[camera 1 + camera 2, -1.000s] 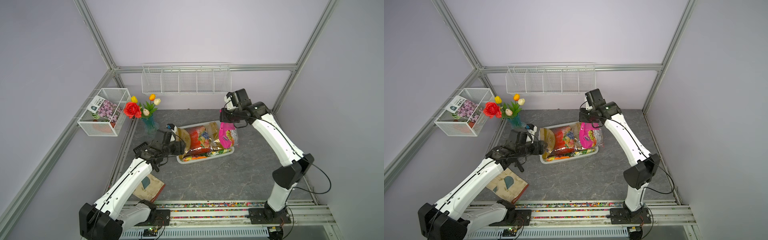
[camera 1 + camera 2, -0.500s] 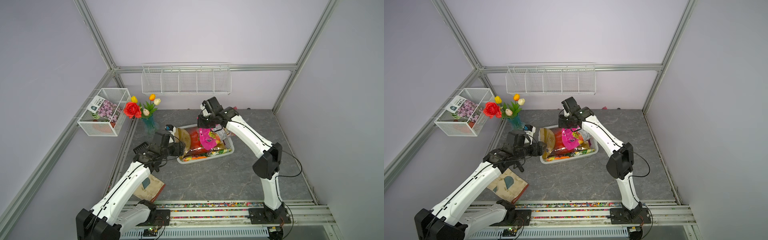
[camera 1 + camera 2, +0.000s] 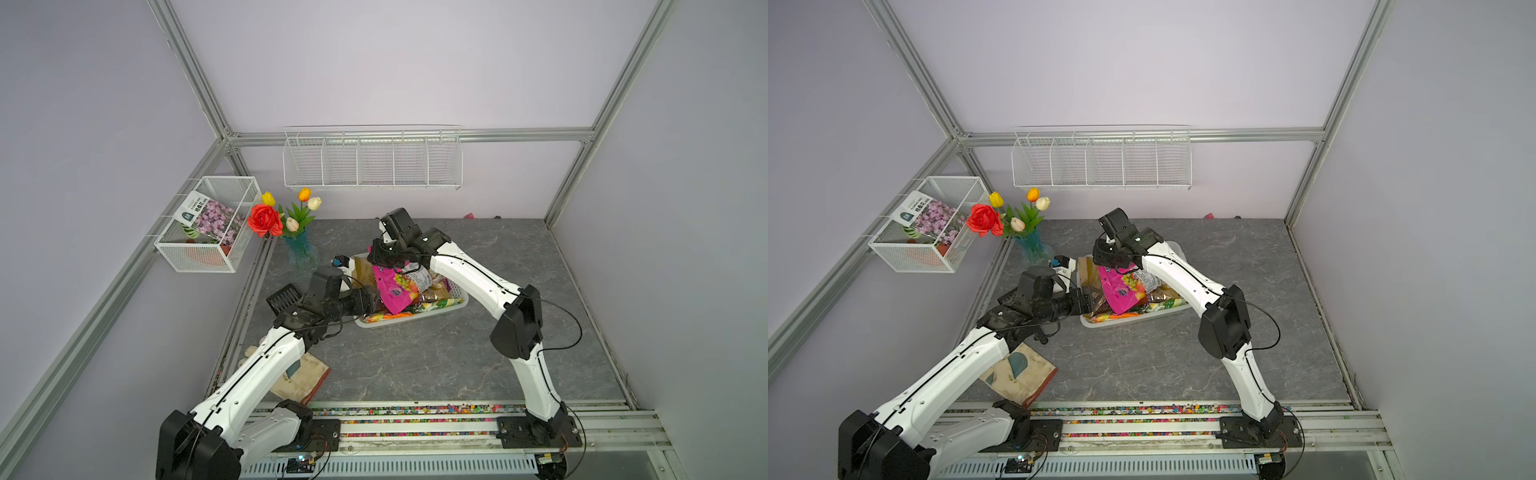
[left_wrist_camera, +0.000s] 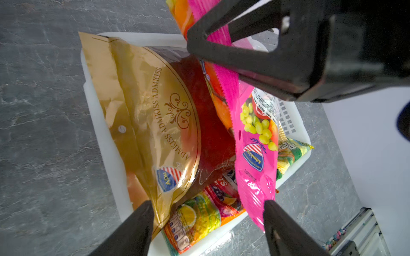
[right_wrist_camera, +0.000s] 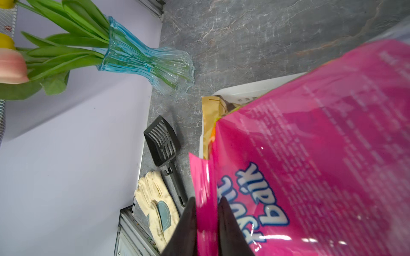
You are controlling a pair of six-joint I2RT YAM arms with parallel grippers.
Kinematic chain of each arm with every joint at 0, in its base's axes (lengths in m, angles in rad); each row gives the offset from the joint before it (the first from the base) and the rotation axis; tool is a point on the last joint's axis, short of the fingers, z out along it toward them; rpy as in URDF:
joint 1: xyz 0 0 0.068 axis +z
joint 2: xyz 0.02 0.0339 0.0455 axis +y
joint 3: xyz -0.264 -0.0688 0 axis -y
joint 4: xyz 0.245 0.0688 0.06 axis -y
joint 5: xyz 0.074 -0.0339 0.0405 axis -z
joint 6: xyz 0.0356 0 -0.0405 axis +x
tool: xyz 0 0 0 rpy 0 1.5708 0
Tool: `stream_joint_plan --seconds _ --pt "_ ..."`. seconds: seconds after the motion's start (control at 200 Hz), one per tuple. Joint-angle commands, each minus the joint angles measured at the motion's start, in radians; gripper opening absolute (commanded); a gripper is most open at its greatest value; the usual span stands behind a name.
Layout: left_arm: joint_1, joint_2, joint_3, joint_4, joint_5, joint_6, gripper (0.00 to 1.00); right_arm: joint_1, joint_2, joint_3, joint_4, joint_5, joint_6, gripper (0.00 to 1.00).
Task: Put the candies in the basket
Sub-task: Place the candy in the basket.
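The white basket (image 3: 415,318) (image 3: 1133,322) (image 4: 99,124) stands mid-table, holding several candy bags. A gold-and-red bag (image 4: 150,115) (image 3: 361,270) lies at its left end, with a yellow-orange bag (image 4: 195,217) and a green one (image 4: 290,153) beneath. The pink bag (image 3: 392,291) (image 3: 1119,293) (image 4: 255,155) (image 5: 321,155) slants across the pile, its lower end resting on it. My right gripper (image 3: 384,266) (image 3: 1111,264) (image 5: 207,199) is opening on the pink bag's upper edge. My left gripper (image 3: 376,301) (image 3: 1094,301) (image 4: 207,202) stands open at the basket's left end, gripping nothing.
A blue glass vase (image 3: 301,249) (image 5: 144,59) of flowers stands left of the basket. A black scoop (image 5: 163,141) and a glove (image 3: 305,376) (image 5: 155,199) lie by the left wall. A wire mesh box (image 3: 208,224) and a wire rack (image 3: 372,160) hang on the walls.
My right arm has swung left from the basket's right end, carrying the pink bag over the pile and lowering it. My left gripper has edged closer to the basket.
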Motion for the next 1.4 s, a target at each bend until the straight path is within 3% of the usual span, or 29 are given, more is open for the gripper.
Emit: stream_joint_plan --seconds 0.0,0.215,0.43,0.545,0.79,0.98,1.17,1.395 --pt "0.005 0.02 -0.022 0.11 0.028 -0.064 0.8 0.002 -0.016 0.024 0.022 0.004 -0.037 0.26" --pt "0.007 0.111 0.018 0.169 0.037 -0.092 0.8 -0.088 -0.175 -0.119 -0.026 0.039 -0.214 0.43" --pt "0.009 0.2 0.094 0.159 0.087 -0.106 0.77 -0.266 -0.363 -0.429 0.03 0.123 -0.362 0.47" --pt "0.009 0.221 0.121 0.147 0.115 -0.13 0.76 -0.345 -0.391 -0.507 0.012 0.132 -0.412 0.48" --pt "0.012 0.229 0.141 0.164 0.11 -0.199 0.79 -0.396 -0.342 -0.521 -0.03 0.106 -0.448 0.48" --pt "0.013 0.249 0.192 0.127 0.146 -0.334 0.79 -0.408 -0.329 -0.524 -0.019 0.069 -0.443 0.47" --pt "0.012 0.192 0.127 0.2 0.128 -0.383 0.79 -0.417 -0.34 -0.535 -0.007 0.049 -0.444 0.47" --pt "0.013 0.315 0.167 0.255 0.213 -0.34 0.57 -0.434 -0.335 -0.541 0.007 0.026 -0.458 0.47"
